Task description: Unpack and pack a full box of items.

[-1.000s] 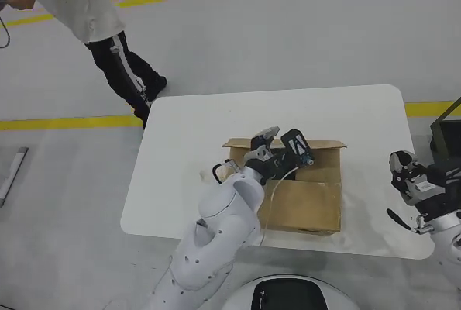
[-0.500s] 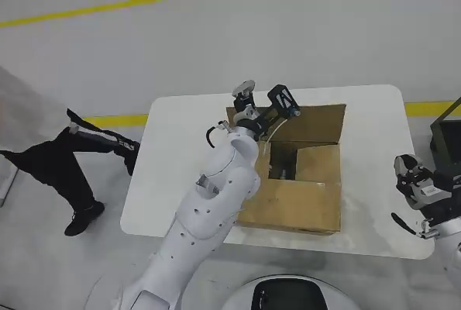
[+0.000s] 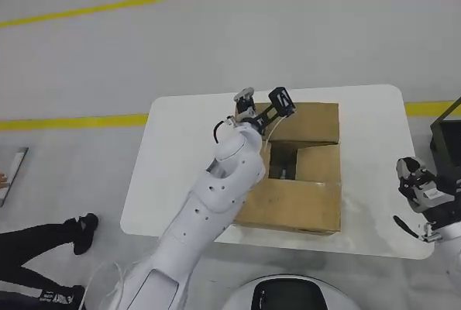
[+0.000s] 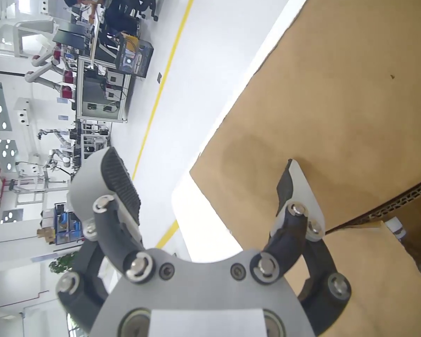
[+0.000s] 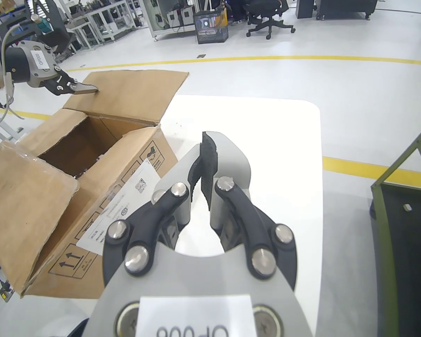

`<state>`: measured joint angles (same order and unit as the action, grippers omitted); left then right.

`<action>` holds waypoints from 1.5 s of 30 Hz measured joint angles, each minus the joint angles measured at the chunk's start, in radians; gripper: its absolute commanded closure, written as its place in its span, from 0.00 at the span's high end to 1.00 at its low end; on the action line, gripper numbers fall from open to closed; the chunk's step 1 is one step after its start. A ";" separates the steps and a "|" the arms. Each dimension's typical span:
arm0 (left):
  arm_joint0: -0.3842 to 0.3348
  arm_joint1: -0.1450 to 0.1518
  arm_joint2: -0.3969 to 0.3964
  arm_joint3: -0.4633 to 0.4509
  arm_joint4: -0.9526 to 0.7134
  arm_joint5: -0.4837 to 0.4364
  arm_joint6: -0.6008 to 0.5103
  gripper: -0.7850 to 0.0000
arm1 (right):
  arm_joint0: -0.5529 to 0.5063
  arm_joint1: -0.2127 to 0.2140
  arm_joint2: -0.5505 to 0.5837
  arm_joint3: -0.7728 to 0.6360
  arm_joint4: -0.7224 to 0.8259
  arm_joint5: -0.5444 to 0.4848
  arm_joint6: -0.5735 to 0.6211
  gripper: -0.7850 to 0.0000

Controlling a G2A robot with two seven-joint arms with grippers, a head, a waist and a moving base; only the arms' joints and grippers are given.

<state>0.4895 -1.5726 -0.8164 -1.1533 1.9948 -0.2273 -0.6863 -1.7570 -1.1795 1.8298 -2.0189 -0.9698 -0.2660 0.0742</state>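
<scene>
On the floor to the left of the white table point(image 3: 176, 155) a yellow line point(image 3: 60, 122) is seen running past its far edge. The left gripper point(image 3: 263, 96) is held over the far left corner of the cardboard box point(image 3: 292, 205), which is placed on the middle of the table, toward the robot's side. The fingers are spread wide apart and nothing is held between them. In the left wrist view one finger point(image 4: 294, 180) of this gripper point(image 4: 200, 173) is pressed on the upper face of the far flap point(image 4: 336, 106), near its corner, while the other is kept out past the flap's edge, over the table and floor. The far flap point(image 3: 307, 122) is folded outward, away from the robot, and the near flap is turned in over the opening. The top is thus opened, and a dark interior point(image 3: 280, 164) is exposed whose contents cannot be made out. Its right part is covered by a side flap point(image 3: 319, 163). A white printed label point(image 5: 126, 198) is stuck on the box wall point(image 5: 101, 180) facing the right arm. The right gripper point(image 3: 411, 172) is held at the table's right edge, well apart from the box. In its wrist view the fingers point(image 5: 203, 163) are brought together with nothing between them. A dark green frame point(image 5: 400, 177) is seen just to the right of the table.
</scene>
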 measured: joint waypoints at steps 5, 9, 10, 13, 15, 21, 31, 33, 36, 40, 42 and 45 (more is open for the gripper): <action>-0.001 -0.011 -0.002 0.000 -0.005 0.009 -0.003 1.00 | 0.000 -0.001 -0.001 0.002 0.013 -0.004 0.002 0.00; 0.030 -0.008 -0.040 -0.091 -0.024 0.023 -0.002 1.00 | 0.008 -0.004 -0.006 0.006 0.167 -0.032 0.034 0.00; 0.044 -0.005 -0.053 -0.122 -0.029 0.021 -0.004 1.00 | 0.011 -0.004 -0.004 0.006 0.214 -0.042 0.051 0.00; 0.112 0.010 -0.104 -0.245 -0.027 0.001 -0.059 1.00 | 0.023 -0.001 0.001 0.007 0.385 -0.101 0.143 0.00; 0.181 0.021 -0.147 -0.359 -0.043 -0.022 -0.103 1.00 | 0.032 0.003 0.007 0.010 0.489 -0.148 0.219 0.00; 0.423 0.048 -0.277 -0.695 -0.187 -0.071 -0.142 1.00 | 0.050 0.022 0.004 0.018 0.697 -0.297 0.458 0.00; 0.734 0.076 -0.385 -1.005 -0.303 -0.084 -0.085 1.00 | 0.065 0.040 0.020 0.023 0.788 -0.341 0.616 0.00; 0.772 0.079 -0.394 -1.026 -0.295 -0.068 -0.057 1.00 | 0.065 0.039 0.020 0.023 0.789 -0.341 0.616 0.00; 0.808 0.084 -0.395 -1.027 -0.258 -0.060 -0.018 1.00 | 0.069 0.041 0.019 0.021 0.753 -0.311 0.612 0.00; 0.820 0.086 -0.394 -1.025 -0.246 -0.056 0.000 1.00 | 0.088 0.041 -0.012 0.016 0.696 -0.244 0.591 0.16; 0.819 0.086 -0.394 -1.025 -0.247 -0.056 -0.001 1.00 | 0.099 0.042 -0.029 0.017 0.680 -0.233 0.586 0.18; 0.819 0.086 -0.394 -1.025 -0.247 -0.056 -0.001 1.00 | 0.113 0.044 -0.052 0.018 0.650 -0.223 0.588 0.27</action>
<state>1.3086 -1.4862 -1.2100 -2.1780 1.7478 -0.2837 -0.6876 -1.6437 -1.1355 1.7778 -2.0010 -0.3202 -0.4886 0.6617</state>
